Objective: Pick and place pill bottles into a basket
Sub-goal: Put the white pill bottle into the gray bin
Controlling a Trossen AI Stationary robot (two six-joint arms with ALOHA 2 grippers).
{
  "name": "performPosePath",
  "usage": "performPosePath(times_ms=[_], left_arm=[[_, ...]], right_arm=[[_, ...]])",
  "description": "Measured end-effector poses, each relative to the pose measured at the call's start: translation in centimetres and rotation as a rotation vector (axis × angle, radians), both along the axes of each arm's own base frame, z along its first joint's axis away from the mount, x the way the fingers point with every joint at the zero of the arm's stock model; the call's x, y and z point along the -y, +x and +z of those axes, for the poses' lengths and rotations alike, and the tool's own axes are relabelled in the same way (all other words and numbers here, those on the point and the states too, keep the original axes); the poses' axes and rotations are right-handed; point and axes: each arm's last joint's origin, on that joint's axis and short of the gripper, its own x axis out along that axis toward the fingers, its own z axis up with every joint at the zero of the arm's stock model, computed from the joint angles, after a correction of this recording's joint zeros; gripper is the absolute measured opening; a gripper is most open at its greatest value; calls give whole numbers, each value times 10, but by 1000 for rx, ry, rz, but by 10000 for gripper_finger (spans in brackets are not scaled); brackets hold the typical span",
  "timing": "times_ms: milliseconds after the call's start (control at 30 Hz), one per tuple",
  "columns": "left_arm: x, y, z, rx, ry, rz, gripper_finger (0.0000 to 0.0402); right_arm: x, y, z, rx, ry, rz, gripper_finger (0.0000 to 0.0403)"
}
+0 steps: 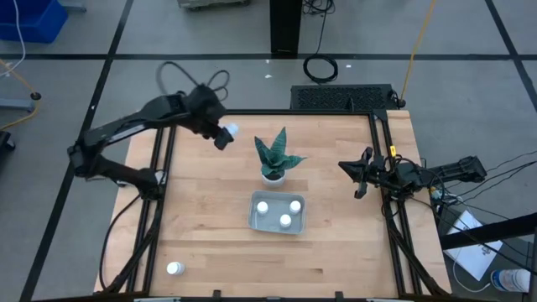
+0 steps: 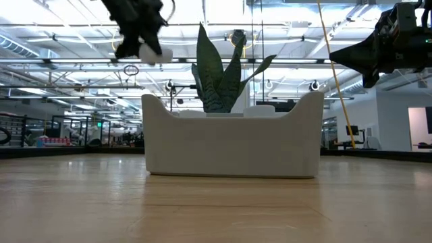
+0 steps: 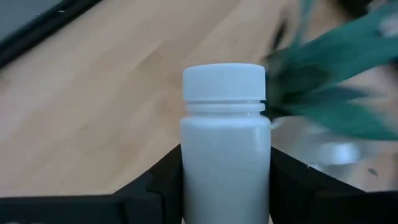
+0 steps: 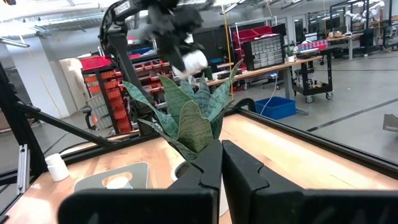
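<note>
My left gripper is high over the table's far left part, left of the green plant, and is shut on a white pill bottle. That bottle also shows in the high view and the low view. The pale tray stands on the table in front of the plant and holds three bottles. One more bottle stands on the table near the near left corner. My right gripper is shut and empty at the table's right side, above the table. My left gripper pinches the bottle's body between its two fingers, below the cap. The bottle lies along the fingers, and its cap end sticks out past the fingertips. It is lifted well clear of the table.
The plant in its small white pot stands between my left gripper and the tray, its leaves reaching up. Dark rails run along the table's left and right sides. Bare wood lies left of the tray.
</note>
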Motion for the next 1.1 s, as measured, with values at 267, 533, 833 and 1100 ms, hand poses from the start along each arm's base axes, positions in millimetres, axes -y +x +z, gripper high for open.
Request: performPosePath(times_ms=[267, 533, 833, 1100], left_arm=[[32, -11, 42, 302, -89, 82, 186], [59, -1, 70, 566, -138, -13, 173], [73, 31, 63, 603, -160, -116, 192], [73, 63, 48, 612, -204, -153, 174]], right_arm=[[0, 0, 2, 45, 67, 7, 4], [5, -9, 27, 436, 420, -45, 4], [14, -29, 52, 833, 629, -142, 4], [9, -16, 46, 750, 666, -50, 4]])
